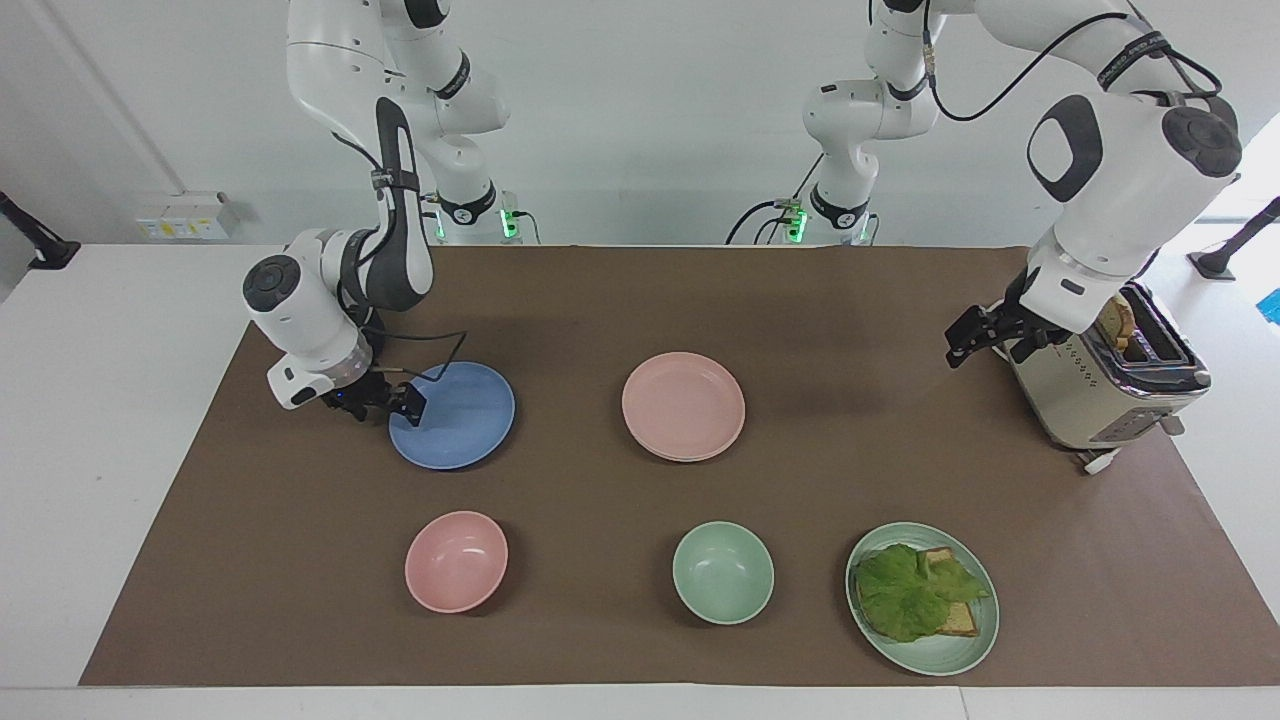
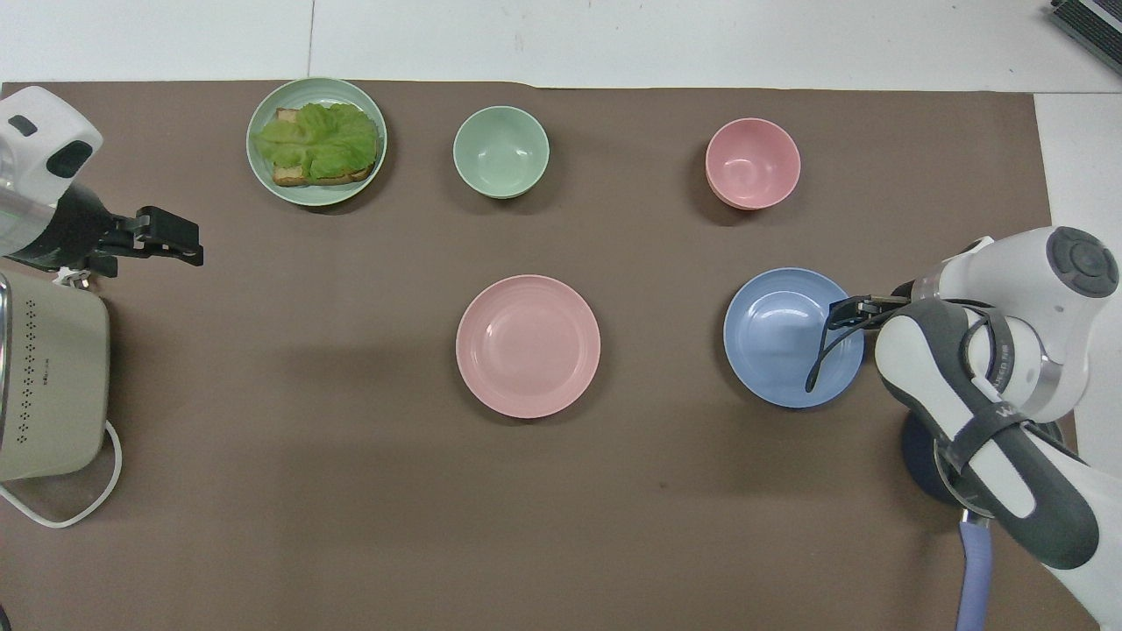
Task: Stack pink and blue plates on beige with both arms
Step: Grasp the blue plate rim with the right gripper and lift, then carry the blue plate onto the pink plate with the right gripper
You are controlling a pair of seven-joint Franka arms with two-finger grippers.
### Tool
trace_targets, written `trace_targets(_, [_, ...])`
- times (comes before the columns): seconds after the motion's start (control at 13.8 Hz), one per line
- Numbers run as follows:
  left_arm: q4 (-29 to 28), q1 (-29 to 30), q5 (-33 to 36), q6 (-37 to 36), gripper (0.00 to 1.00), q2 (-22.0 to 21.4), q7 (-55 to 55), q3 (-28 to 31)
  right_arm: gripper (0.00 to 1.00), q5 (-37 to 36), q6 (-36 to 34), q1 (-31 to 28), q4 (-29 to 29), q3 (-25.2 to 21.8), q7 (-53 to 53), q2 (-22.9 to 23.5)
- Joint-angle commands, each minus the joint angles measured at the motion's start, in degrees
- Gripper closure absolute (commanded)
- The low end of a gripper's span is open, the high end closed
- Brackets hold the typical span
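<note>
The blue plate [image 1: 460, 415] [image 2: 784, 337] lies flat on the brown mat toward the right arm's end of the table. My right gripper [image 1: 405, 402] [image 2: 843, 307] is low at that plate's rim, open, with one finger over the edge. The pink plate [image 1: 683, 403] [image 2: 528, 345] rests at the middle of the mat, nothing touching it. A thin second rim under its edge is all I see of the beige plate [image 1: 690, 459]. My left gripper [image 1: 968, 345] [image 2: 180, 245] hangs open and empty beside the toaster, well away from the plates.
A beige toaster [image 1: 1090, 370] with a toast slice stands at the left arm's end. Farther from the robots sit a pink bowl [image 1: 456, 561], a green bowl [image 1: 723, 572] and a green plate [image 1: 975, 640] with lettuce on bread. A dark lidded pot [image 2: 929, 464] sits under the right arm.
</note>
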Motion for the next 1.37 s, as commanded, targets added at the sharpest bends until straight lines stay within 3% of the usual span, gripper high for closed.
trace_targets(0.0, [1.0, 0.1, 4.2, -2.3, 0.00, -1.5, 1.1, -0.7, 0.49, 1.7, 0.5, -0.5, -1.1, 0.3, -2.8, -0.9])
trace_targets(0.14, [1.5, 0.2, 4.3, -3.6, 0.00, -3.4, 1.5, -0.3, 1.00, 1.7, 0.5, -0.1, -1.0, 0.3, -2.6, -0.9])
trace_targets(0.43, [1.6, 1.0, 4.1, -6.2, 0.00, -6.7, 2.8, 0.5, 1.00, 1.7, -1.0, -0.2, 0.3, 0.3, -2.9, -0.6])
trace_targets(0.65, [1.5, 2.2, 3.6, -6.8, 0.00, -7.4, 3.3, 0.5, 1.00, 1.6, -10.2, -0.5, 6.5, 0.1, -9.1, -1.4])
trace_targets(1.16, [1.6, 1.7, 3.6, -6.7, 0.00, -7.4, 2.8, 0.0, 1.00, 0.7, -27.5, -0.1, 17.6, 0.9, -12.2, -6.8])
trace_targets(1.3, [1.6, 2.2, 3.6, -6.7, 0.00, -7.4, 2.7, 0.1, 1.00, 0.9, -27.8, 2.3, 18.4, 1.9, -11.2, -7.5])
